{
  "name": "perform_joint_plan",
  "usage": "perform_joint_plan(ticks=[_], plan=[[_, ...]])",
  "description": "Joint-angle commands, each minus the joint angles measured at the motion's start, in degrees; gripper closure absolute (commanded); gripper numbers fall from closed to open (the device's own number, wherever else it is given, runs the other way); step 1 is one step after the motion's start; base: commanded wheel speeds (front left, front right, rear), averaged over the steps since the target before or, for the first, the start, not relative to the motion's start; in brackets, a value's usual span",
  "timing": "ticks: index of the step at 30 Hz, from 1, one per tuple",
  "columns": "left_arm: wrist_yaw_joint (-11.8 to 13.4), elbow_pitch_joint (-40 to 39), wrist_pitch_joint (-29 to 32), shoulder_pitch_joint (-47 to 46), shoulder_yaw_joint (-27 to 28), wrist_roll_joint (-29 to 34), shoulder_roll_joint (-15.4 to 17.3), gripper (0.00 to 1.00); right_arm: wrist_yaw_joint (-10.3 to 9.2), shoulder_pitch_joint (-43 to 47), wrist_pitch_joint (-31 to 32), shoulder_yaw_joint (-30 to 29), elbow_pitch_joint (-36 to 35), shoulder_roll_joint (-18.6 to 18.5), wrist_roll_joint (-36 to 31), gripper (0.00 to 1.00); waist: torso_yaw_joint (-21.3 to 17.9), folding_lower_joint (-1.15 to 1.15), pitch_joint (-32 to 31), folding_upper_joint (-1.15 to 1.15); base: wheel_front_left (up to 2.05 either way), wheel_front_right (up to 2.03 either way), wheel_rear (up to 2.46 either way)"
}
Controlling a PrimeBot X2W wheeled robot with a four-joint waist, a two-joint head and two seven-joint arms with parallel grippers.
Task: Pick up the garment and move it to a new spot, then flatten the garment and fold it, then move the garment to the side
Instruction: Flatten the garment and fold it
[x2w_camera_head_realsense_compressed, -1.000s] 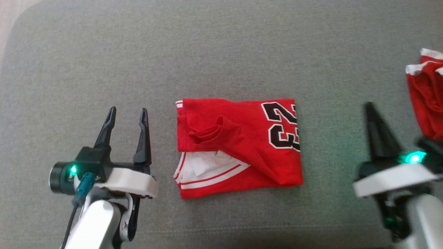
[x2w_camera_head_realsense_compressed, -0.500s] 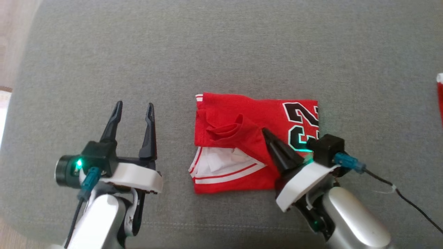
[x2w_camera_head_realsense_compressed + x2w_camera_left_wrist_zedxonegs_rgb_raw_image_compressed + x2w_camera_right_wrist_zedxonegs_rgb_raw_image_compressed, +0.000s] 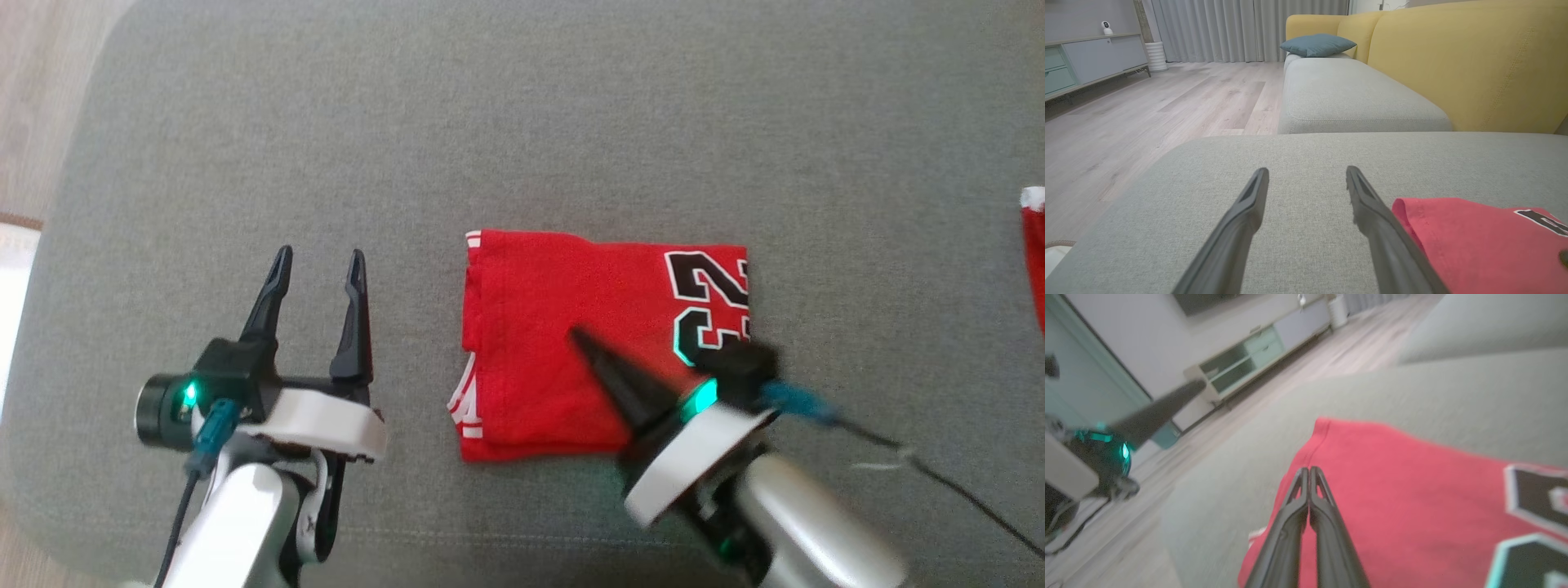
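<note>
Soft, even daylight keeps everything bright with only faint shadows, but the right gripper (image 3: 578,336) and its wrist view look smeared.

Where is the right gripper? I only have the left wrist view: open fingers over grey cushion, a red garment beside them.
Observer: In the head view the right gripper points over the red garment, near its middle. I cannot tell whether it touches.
Operator: Is it open?
Observer: No. In the right wrist view its fingers are pressed together, with no cloth visible between them.
Operator: Anything else nearby?
Observer: A second red piece with white trim sits at the head view's right edge.
</note>
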Motion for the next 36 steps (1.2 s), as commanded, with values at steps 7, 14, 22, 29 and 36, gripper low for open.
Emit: perform_joint_plan(ticks=[7, 14, 22, 29, 36], plan=[[0.32, -1.60, -0.93, 1.62, 3.87, -1.24, 1.60, 0.00, 0.37, 3.18, -4.04, -18.34, -7.51, -2.23, -4.11, 0.00, -1.75, 0.00, -3.13, 0.00, 0.00, 0.00, 0.00], [1.06, -2.72, -0.61, 3.90, 4.57, -1.65, 2.70, 0.00, 0.37, 10.90, -1.37, -35.58, -12.52, -2.30, -10.32, 0.00, -3.55, 0.00, -5.30, 0.00, 0.00, 0.00, 0.00], [1.60, -3.40, 0.28, 6.78, 4.80, -2.15, 4.16, 0.00, 0.37, 17.67, 2.73, -41.75, -19.64, -0.28, -14.83, 0.00, -5.55, 0.00, -8.97, 0.00, 0.00, 0.00, 0.00], [2.26, -4.46, 1.56, 9.34, 4.26, -2.35, 4.84, 0.00, 0.37, 21.56, 5.32, -42.53, -23.11, 1.55, -15.57, 0.00, -6.27, 0.00, -11.94, 0.00, 0.00, 0.00, 0.00], [2.77, -5.11, 2.34, 11.27, 4.22, -2.61, 5.78, 0.00, 0.37, 23.82, 6.79, -42.50, -25.25, 2.51, -15.89, 0.00, -6.61, 0.00, -13.58, 0.00, 0.00, 0.00, 0.00]])
